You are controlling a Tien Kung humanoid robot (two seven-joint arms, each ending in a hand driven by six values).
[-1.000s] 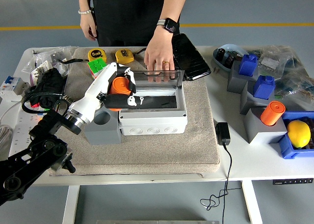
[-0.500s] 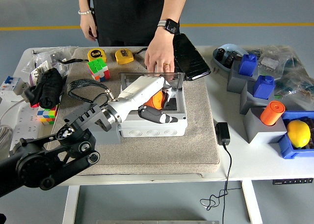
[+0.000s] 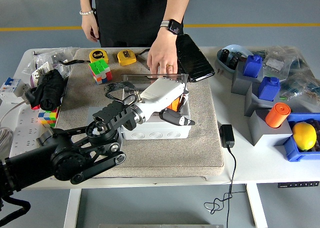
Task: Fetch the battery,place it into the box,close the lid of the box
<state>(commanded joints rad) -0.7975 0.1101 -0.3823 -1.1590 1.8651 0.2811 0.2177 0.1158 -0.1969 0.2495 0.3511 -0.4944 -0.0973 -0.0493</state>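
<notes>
My left hand reaches in from the lower left and hovers over the right part of the grey box. Its white palm and dark fingers are shut on an orange battery, which shows only partly between them, low inside the box opening. The box's clear lid stands up at the back. A person's hand rests on the lid's top edge. My forearm hides the left half of the box. The right hand is out of view.
The box sits on a grey mat. Behind it lie two yellow tape measures, a Rubik's cube and a black tablet. A black adapter lies right of the mat. Further right are an orange battery on a stand and a lemon.
My left hand has carried the orange battery rightward from the grey holder beside the box to over the box's right part and lowered it. The person's hand stays on the lid.
</notes>
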